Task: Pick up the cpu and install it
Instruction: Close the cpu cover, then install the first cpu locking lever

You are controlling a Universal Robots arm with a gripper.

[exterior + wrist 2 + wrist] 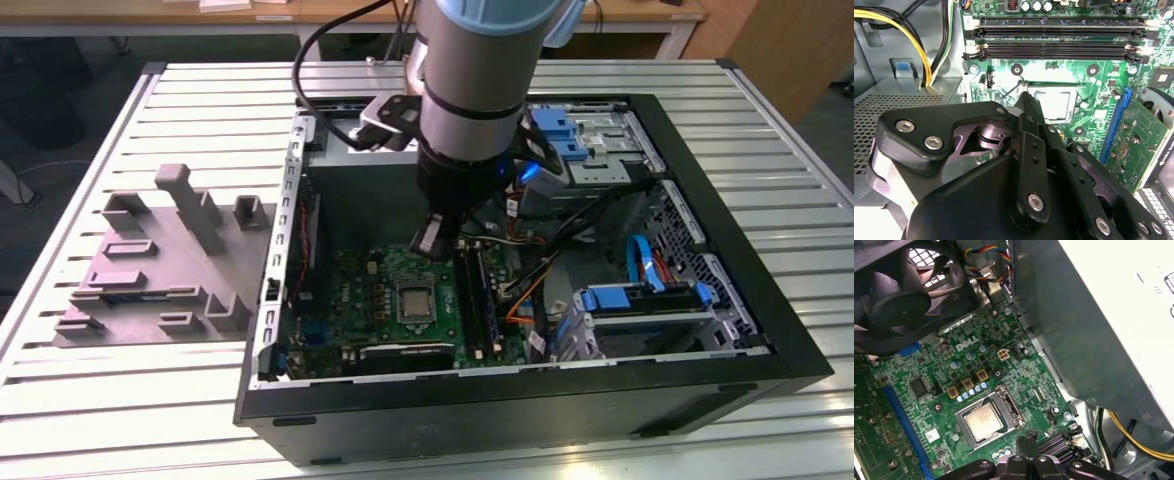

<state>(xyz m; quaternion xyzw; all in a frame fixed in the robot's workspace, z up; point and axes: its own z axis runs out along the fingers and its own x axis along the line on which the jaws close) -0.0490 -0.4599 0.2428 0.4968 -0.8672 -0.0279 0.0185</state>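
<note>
The cpu point(983, 420) is a small square chip with a silvery top, lying flat in its socket on the green motherboard point(1019, 375). It also shows as a pale square, the cpu point(1053, 103), in the second wrist view, and as the cpu point(416, 299) in the exterior view. My gripper point(431, 244) hangs inside the open computer case point(747, 250), above the board and just beside the socket. In both wrist views its black fingers meet at the tip, gripper point(1025, 93) and gripper point(1026, 438), with nothing between them. The tip is apart from the chip.
A grey moulded fixture plate point(147, 270) lies on the slatted table at the exterior view's left. Around the socket are a black fan point(901, 300), memory slots point(1054, 35), a blue card slot point(901, 415), yellow cables point(919, 45), a grey power supply point(1104, 315) and blue drive bays point(641, 298).
</note>
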